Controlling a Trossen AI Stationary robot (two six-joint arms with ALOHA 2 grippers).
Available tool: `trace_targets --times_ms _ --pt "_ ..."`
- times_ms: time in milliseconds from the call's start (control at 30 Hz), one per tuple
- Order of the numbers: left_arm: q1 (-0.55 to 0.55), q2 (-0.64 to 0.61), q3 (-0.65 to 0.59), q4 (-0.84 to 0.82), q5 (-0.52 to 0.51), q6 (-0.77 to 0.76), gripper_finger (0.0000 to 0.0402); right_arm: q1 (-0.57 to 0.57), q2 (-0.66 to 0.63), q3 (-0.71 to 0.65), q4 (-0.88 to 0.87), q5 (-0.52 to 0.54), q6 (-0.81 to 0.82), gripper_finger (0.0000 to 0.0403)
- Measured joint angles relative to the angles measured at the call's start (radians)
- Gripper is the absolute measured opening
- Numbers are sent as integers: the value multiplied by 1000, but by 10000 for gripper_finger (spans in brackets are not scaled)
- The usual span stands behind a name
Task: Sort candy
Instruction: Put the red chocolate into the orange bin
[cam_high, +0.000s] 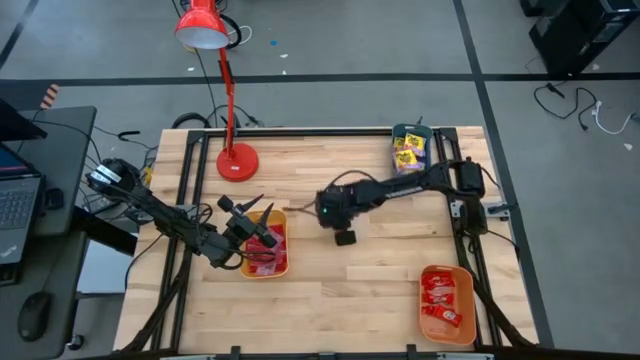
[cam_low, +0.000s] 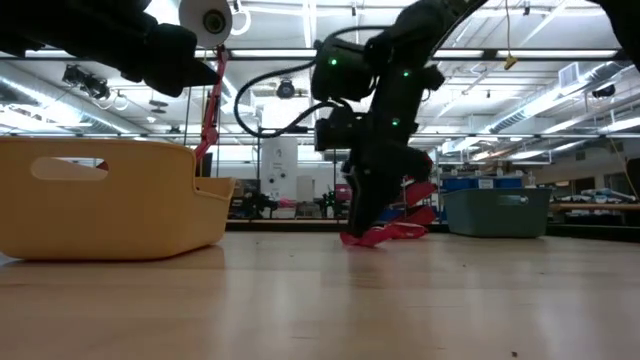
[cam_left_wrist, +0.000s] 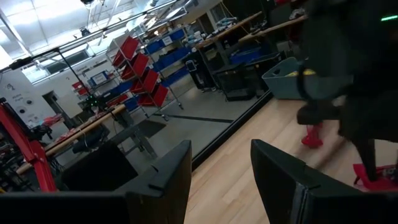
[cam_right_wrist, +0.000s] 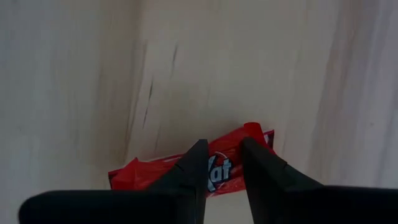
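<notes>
My right gripper (cam_high: 345, 237) stands at the table's middle, pointing steeply down, shut on a red wrapped candy (cam_right_wrist: 140, 175). In the low view the candy (cam_low: 385, 235) shows just under the fingers, low at the tabletop. My left gripper (cam_high: 252, 226) waits open and level over the left edge of an orange tray (cam_high: 283, 262) that holds red candy (cam_high: 262, 250); nothing lies between its fingers (cam_left_wrist: 168, 177). Yellow candy (cam_high: 408, 152) lies in a teal tray (cam_high: 398, 130) at the far right. My right gripper pinches the red wrapper's middle (cam_right_wrist: 219, 169) between its two fingers, which come from above and lie across the wrapper's length. Both ends stick out sideways past the fingers. Whether the lower end (cam_low: 355, 240) touches the table, I cannot tell.
A second orange tray (cam_high: 447, 275) with red candy sits near the front right corner. A red desk lamp's base (cam_high: 238, 162) stands at the far left of the table. Bare wood lies between the trays at the middle and the front.
</notes>
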Motion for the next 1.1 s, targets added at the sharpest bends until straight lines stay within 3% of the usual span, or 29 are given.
trace_targets --times_ms 267,533,867,1100 --pt "0 0 0 1 0 -3 168 65 -68 -7 -21 160 -27 84" --pt "0 0 0 0 0 -7 168 62 -156 -5 -69 169 185 89" --pt "-1 0 0 0 0 -11 168 129 -159 -52 -152 167 326 111" --pt "-1 0 0 -46 1 -78 168 140 -159 -136 -27 159 459 159"
